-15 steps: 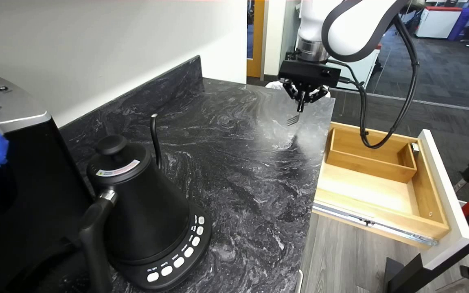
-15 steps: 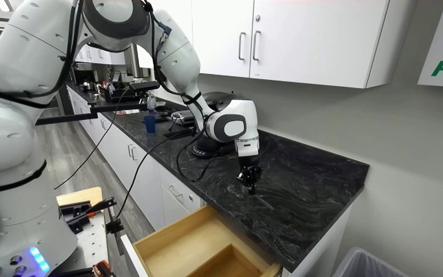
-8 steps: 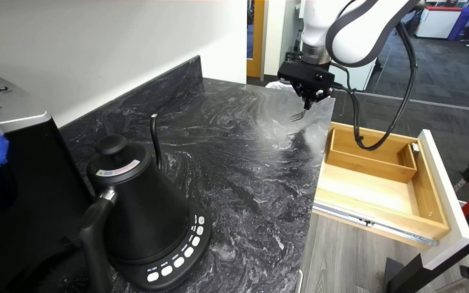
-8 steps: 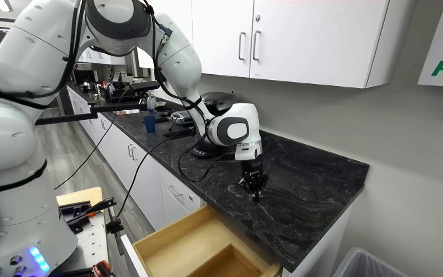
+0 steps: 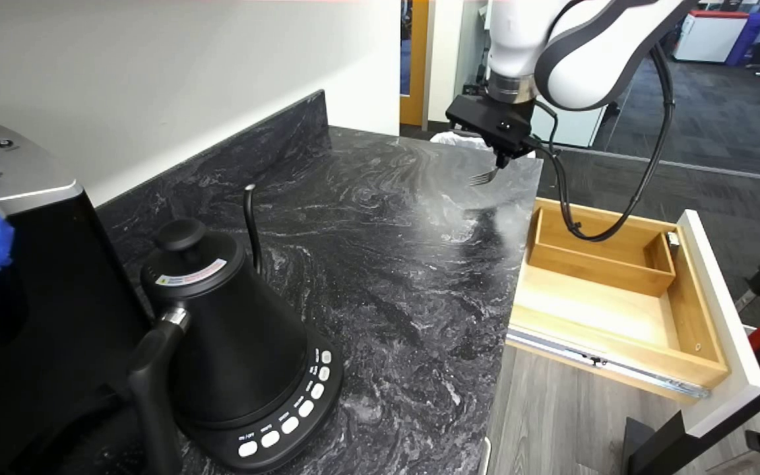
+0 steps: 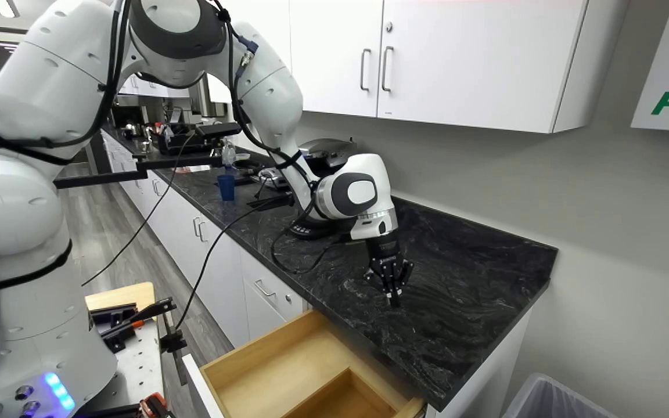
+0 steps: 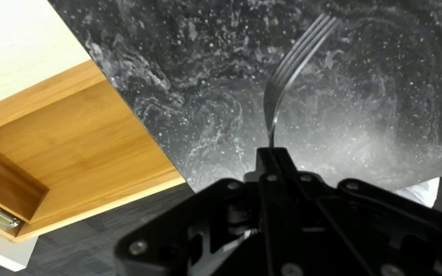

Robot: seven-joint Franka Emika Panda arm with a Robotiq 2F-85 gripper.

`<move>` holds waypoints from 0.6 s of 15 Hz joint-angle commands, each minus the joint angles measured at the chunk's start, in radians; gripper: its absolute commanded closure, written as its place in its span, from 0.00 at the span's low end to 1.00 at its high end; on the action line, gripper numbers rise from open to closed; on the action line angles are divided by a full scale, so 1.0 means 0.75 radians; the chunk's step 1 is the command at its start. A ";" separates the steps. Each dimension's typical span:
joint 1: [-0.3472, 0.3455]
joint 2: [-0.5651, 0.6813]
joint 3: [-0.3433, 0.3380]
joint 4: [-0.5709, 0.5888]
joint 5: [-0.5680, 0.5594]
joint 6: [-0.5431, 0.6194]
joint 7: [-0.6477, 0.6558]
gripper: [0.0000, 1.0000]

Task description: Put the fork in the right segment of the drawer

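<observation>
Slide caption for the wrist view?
Gripper closed on a fork over the dark counter, open drawer at picture left.

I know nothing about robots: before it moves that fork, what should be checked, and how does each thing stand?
1. Is the fork gripped? Ok: the gripper is shut on it.
2. Is it off the counter? Ok: it appears raised.
3. Is the drawer open? Ok: pulled out in both exterior views.
4. Is the fork over the drawer? Not ok: it is over the counter.
5. Is the cable clear of the drawer? Cannot tell: its loop overlaps the drawer in an exterior view; depth is unclear.
6. Is the kettle away from the gripper? Ok: well apart.
</observation>
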 commanded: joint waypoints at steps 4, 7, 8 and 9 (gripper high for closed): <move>0.091 -0.020 -0.128 -0.010 -0.215 -0.041 0.296 0.98; 0.079 -0.039 -0.135 -0.025 -0.281 -0.053 0.325 0.98; 0.053 -0.061 -0.114 -0.041 -0.294 -0.034 0.289 0.98; 0.040 -0.077 -0.106 -0.052 -0.304 -0.023 0.270 0.99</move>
